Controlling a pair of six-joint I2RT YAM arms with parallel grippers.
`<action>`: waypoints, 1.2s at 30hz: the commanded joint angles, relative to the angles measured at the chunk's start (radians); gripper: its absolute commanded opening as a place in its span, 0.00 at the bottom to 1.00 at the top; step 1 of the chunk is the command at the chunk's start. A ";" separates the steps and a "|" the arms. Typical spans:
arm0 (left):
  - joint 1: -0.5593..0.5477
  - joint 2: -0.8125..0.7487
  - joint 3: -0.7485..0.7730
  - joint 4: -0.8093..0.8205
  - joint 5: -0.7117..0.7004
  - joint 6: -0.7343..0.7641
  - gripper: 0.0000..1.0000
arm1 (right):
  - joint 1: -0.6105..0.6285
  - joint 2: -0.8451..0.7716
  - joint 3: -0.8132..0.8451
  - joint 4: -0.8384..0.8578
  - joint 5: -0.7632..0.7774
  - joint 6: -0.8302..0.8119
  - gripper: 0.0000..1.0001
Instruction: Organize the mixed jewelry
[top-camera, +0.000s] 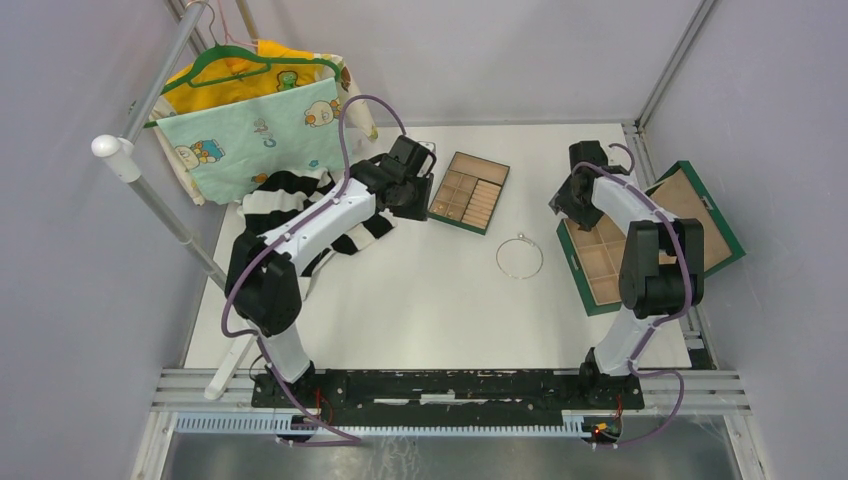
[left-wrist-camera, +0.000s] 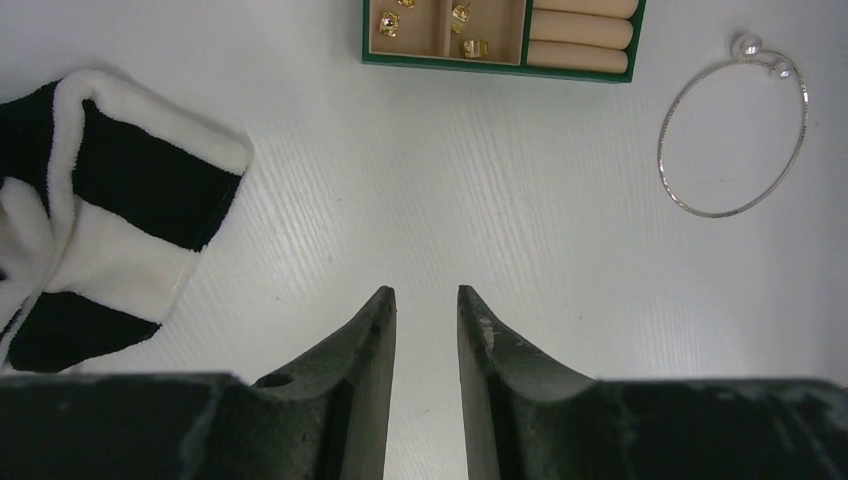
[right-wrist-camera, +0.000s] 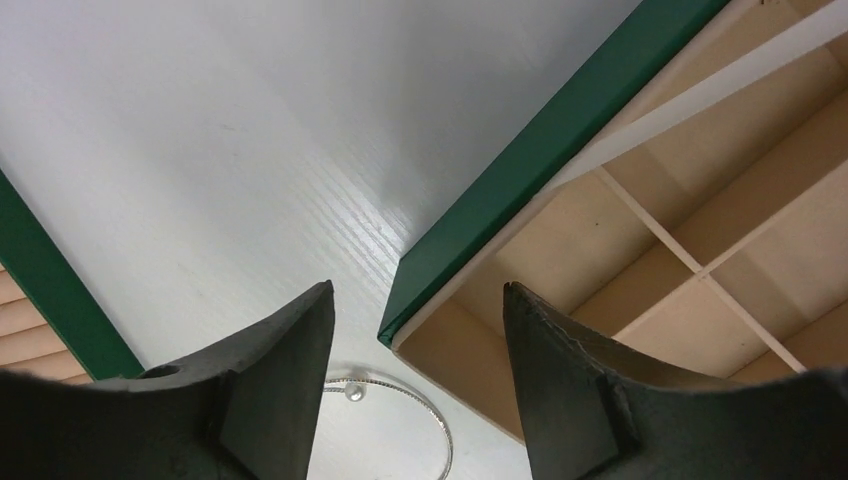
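Note:
A thin silvery wire hoop (top-camera: 521, 238) with a small bead lies flat on the white table, between the two trays. It also shows in the left wrist view (left-wrist-camera: 746, 46) and the right wrist view (right-wrist-camera: 352, 393). Tiny gold pieces (left-wrist-camera: 388, 22) sit in compartments of the small tan tray with a green rim (top-camera: 469, 222). My left gripper (top-camera: 418, 195) hovers just left of that tray. Its jaws are narrowly apart and empty (left-wrist-camera: 426, 295). My right gripper (top-camera: 566, 205) is open and empty (right-wrist-camera: 418, 290) over the far-left corner of the larger box.
A larger green-rimmed compartment box (top-camera: 578, 270) with its lid (top-camera: 722, 225) to the right of it lies at the right. A black-and-white striped cloth (top-camera: 300, 200) lies under my left arm. Clothes (top-camera: 260, 110) hang from a rack at the back left.

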 joint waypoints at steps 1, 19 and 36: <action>-0.001 -0.053 -0.011 0.008 -0.017 -0.026 0.36 | -0.006 -0.002 -0.021 0.041 0.029 0.057 0.66; -0.002 -0.045 0.007 -0.008 -0.009 -0.017 0.35 | 0.190 0.143 0.152 0.134 -0.135 -0.427 0.11; -0.003 -0.021 0.007 -0.030 0.034 -0.027 0.35 | 0.335 -0.058 -0.158 0.243 -0.322 -0.301 0.15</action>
